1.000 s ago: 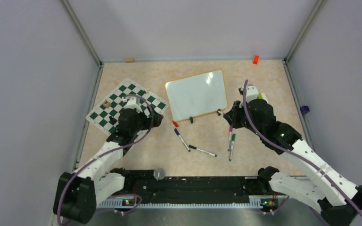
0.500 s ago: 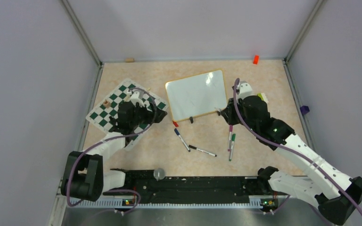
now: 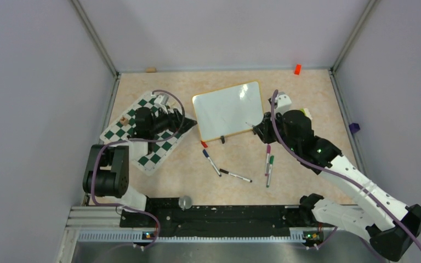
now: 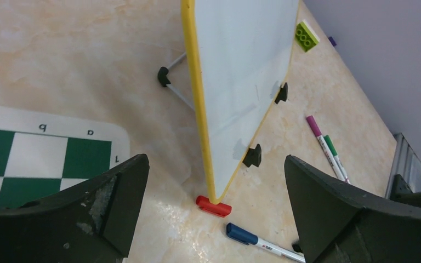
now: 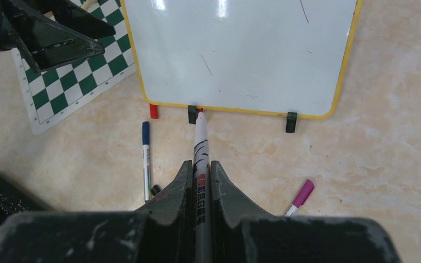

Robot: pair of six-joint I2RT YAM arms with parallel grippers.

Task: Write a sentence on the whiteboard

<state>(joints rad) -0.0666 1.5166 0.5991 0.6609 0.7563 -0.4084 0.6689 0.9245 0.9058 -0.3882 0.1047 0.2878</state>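
Left claw (image 3: 188, 118) has swung closer to the whiteboard (image 3: 227, 109).

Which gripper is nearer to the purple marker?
Right. The right gripper, shut on a red marker, hovers just beyond the purple marker; the left gripper is across the whiteboard, by the chess mat.

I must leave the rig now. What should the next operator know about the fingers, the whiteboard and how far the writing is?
Left gripper: fingers wide open, empty, beside the whiteboard's left edge, near the chessboard mat.
Right gripper: fingers shut on an uncapped red-tipped marker, aimed at the board's lower part; contact unclear.
The whiteboard stands on its feet mid-table; a red cap lies at its corner.
Done: marker in hand, uncapped.
Left: the whole sentence; the board shows only faint stray marks.
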